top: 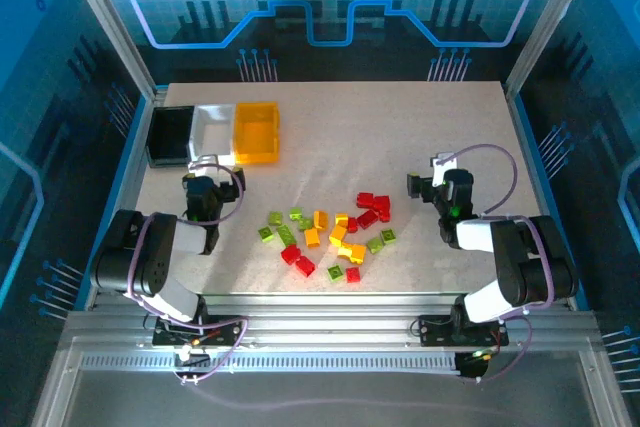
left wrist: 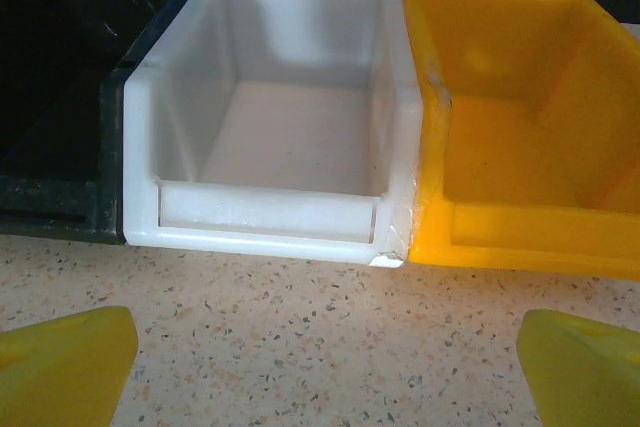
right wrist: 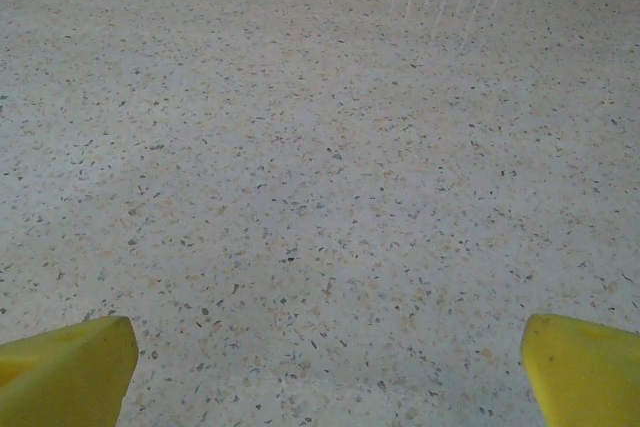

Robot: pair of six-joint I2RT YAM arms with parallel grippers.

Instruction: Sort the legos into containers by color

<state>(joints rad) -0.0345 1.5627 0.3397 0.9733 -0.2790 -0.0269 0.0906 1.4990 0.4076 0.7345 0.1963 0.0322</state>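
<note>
Several red, yellow-orange and lime green legos (top: 330,233) lie scattered on the table's front middle. The black bin (top: 170,134), white bin (top: 213,131) and yellow-orange bin (top: 257,131) stand side by side at the back left, all looking empty. My left gripper (top: 203,187) hovers just in front of the bins, open, its yellow fingertips (left wrist: 65,362) wide apart over bare table. The white bin (left wrist: 270,117) faces it, with the yellow-orange bin (left wrist: 520,127) and black bin (left wrist: 55,97) at its sides. My right gripper (top: 440,184) is open to the right of the pile, fingertips (right wrist: 585,367) spread, nothing between them.
The speckled table (top: 400,127) is bordered by a metal frame and blue panels. Open surface stretches behind the legos and across the back right. Purple cables loop over both arms.
</note>
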